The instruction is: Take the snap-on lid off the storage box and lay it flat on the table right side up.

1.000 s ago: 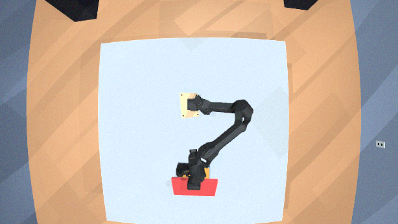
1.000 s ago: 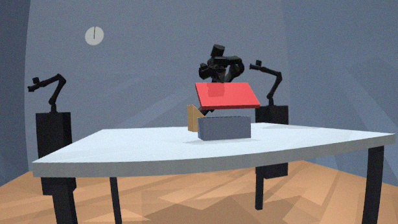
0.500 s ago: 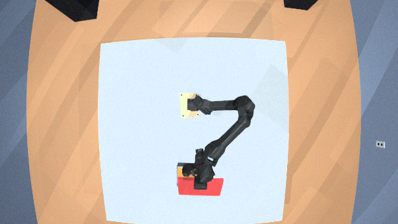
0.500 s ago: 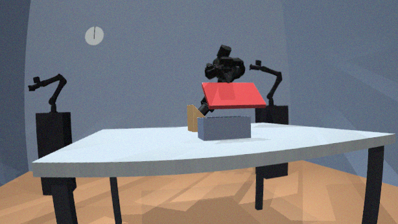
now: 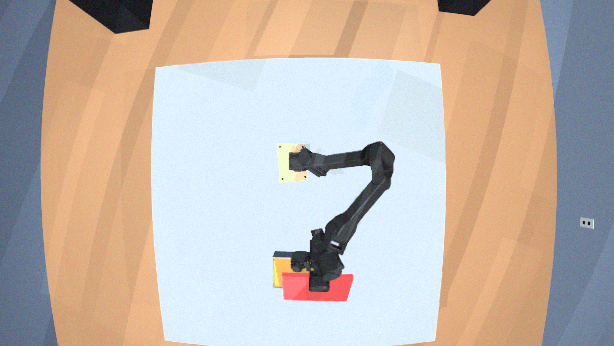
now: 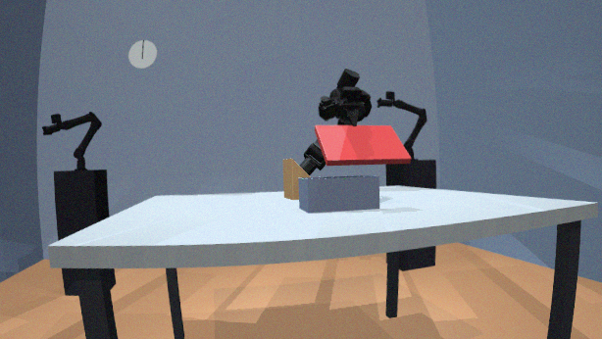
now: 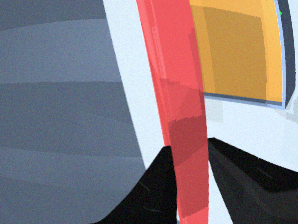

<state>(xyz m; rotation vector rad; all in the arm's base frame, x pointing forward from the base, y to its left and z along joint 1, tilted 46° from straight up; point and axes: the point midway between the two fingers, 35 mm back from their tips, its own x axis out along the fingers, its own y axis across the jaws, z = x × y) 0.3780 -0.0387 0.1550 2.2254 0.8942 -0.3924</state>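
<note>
The red lid [image 5: 300,289] [image 6: 363,144] [image 7: 187,100] is off the box and held in the air, tilted, with its lower edge toward the exterior camera. My gripper [image 5: 319,278] [image 6: 354,123] [image 7: 189,149] is shut on the lid's upper edge, one finger on each face in the wrist view. The blue-grey storage box [image 6: 338,194] stands open on the table [image 5: 210,200] [image 6: 196,220] below the lid. Its orange inside shows in the top view and the wrist view. In the top view the lid and the arm cover part of the box.
The arm's pale mounting block [image 5: 284,167] [image 6: 291,180] stands behind the box in the exterior view. The table's front edge [image 6: 294,252] runs in front of the box there. Two other arms stand on black pedestals [image 6: 80,203] [image 6: 411,176] beyond the table.
</note>
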